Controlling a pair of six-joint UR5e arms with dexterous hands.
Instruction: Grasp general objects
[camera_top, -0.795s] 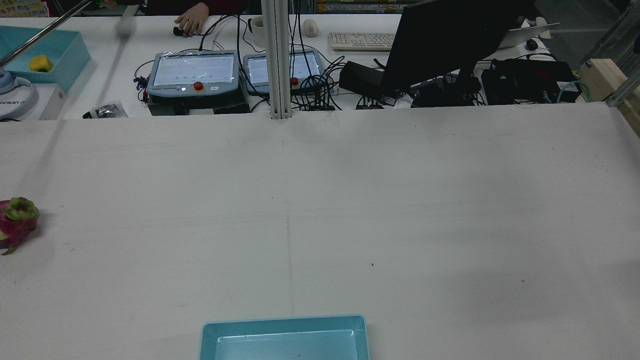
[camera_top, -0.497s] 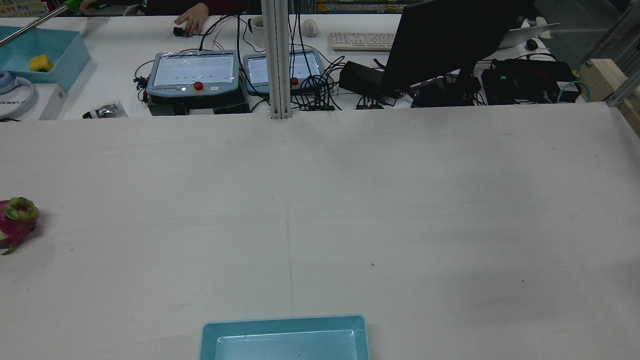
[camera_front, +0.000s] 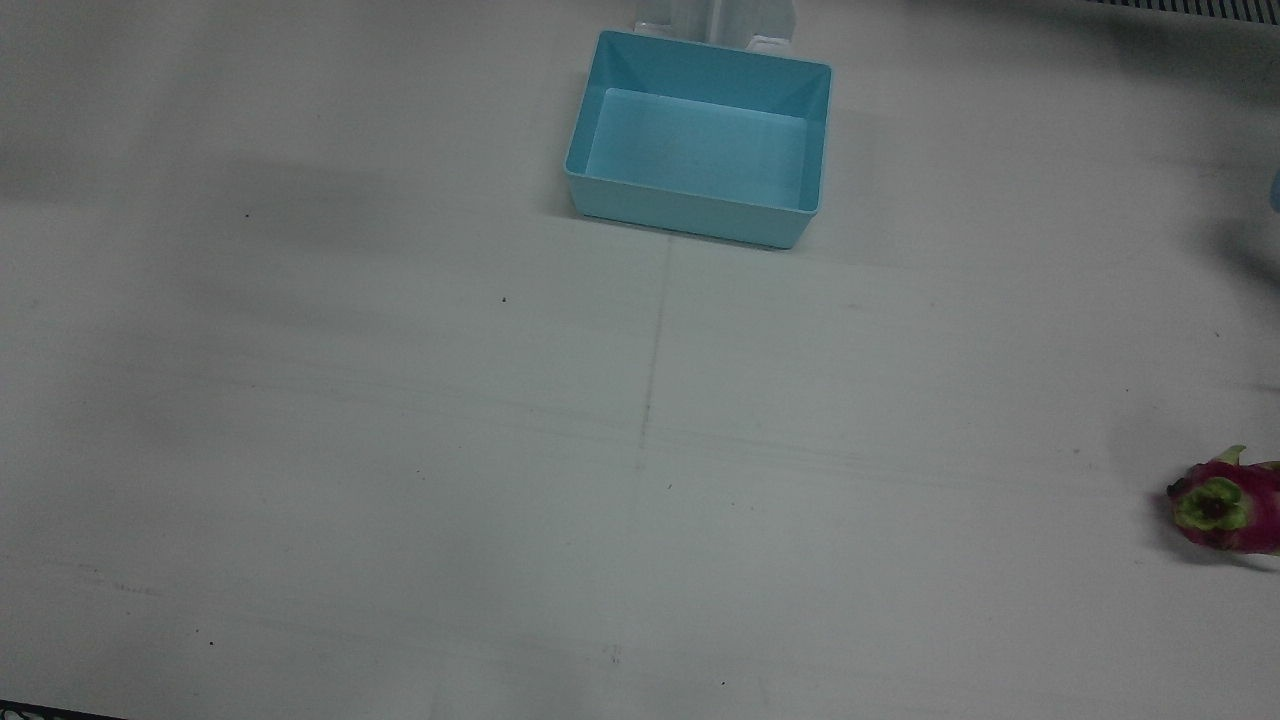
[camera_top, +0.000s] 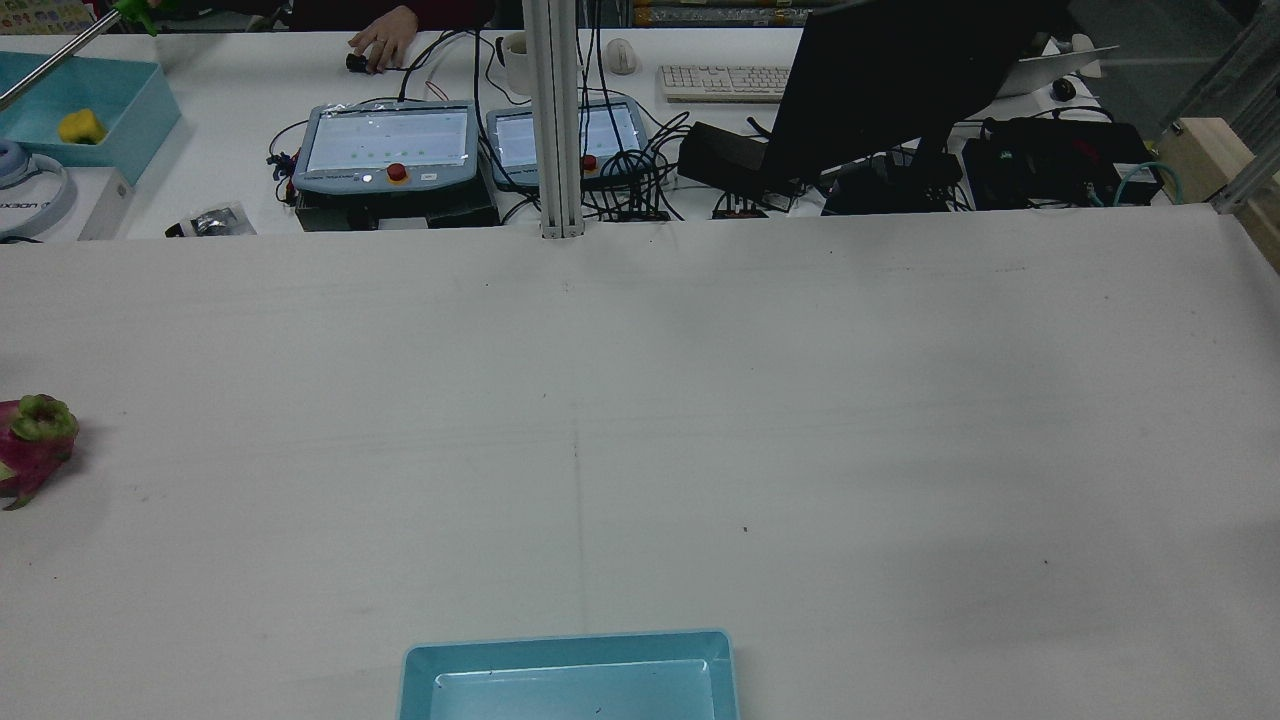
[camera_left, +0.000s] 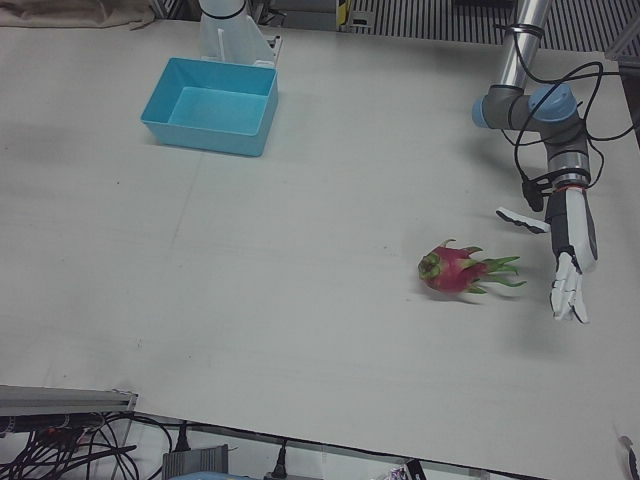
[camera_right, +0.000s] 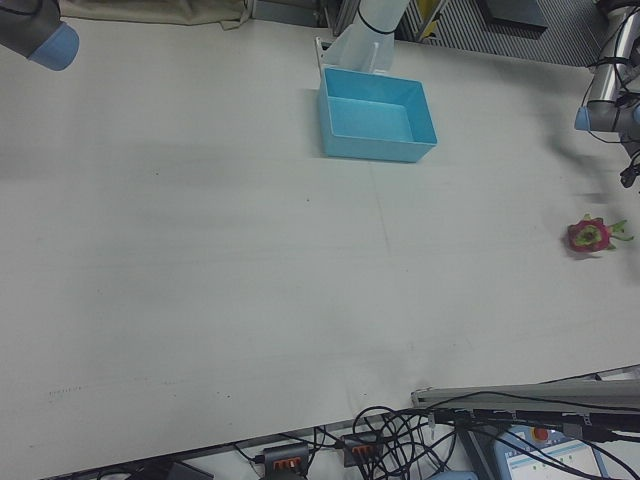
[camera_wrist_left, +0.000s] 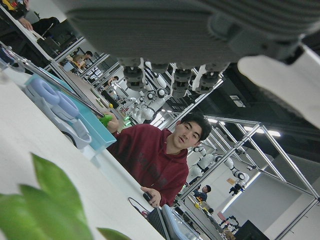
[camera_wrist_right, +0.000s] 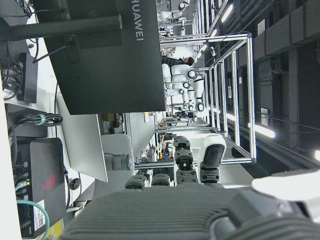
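Observation:
A pink dragon fruit with green leaf tips lies on the white table, on my left arm's side. It also shows in the front view, the rear view and the right-front view. My left hand hangs open just beside the fruit, fingers straight and level, not touching it. In the left hand view the palm fills the top and the fruit's leaves sit at the bottom left. My right hand shows only in its own view, open and empty.
An empty blue bin stands at the table's robot-side edge, also in the rear view. Beyond the far edge are teach pendants, a monitor, cables, and a second blue bin holding a yellow object.
A long rod held by a person at the far left has swung up and away from the table. The dragon fruit and the bin have not moved.

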